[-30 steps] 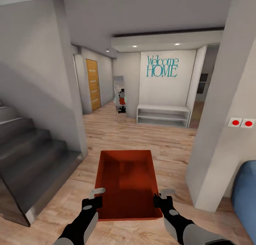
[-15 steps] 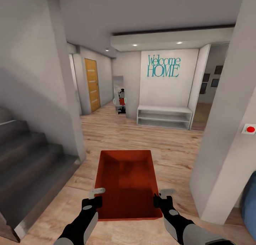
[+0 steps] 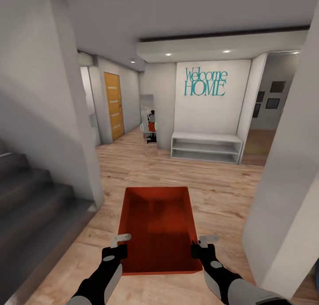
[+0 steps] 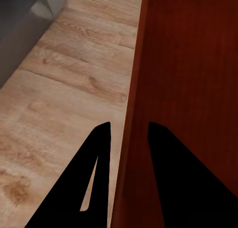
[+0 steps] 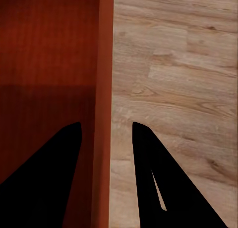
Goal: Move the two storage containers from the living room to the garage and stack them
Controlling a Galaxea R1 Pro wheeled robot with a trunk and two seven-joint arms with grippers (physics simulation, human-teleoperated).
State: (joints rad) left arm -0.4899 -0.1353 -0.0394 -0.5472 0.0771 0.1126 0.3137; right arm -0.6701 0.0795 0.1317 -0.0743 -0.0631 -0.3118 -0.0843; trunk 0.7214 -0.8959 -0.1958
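Observation:
One orange-red topless storage container (image 3: 157, 225) hangs in front of me above the light wood plank floor, carried between both arms. My left gripper (image 3: 118, 246) is shut on its left wall, which runs between the black fingers (image 4: 96, 173) in the left wrist view as a red edge (image 4: 130, 138). My right gripper (image 3: 200, 247) is shut on the right wall (image 5: 104, 118), one finger inside the bin and one outside. The second container is out of view.
Grey stairs (image 3: 31, 203) and a grey wall stand at the left, a pale pillar (image 3: 288, 198) close at the right. Ahead lie an open hallway, a white bench (image 3: 206, 146) under a "Welcome HOME" wall, a mirror (image 3: 148, 117) and an orange door (image 3: 113, 105).
The whole view has shifted as the camera moves forward into the hallway: stairs and pillar slide outward, the red wall switches and blue sofa leave the picture. Container and grippers keep their hold.

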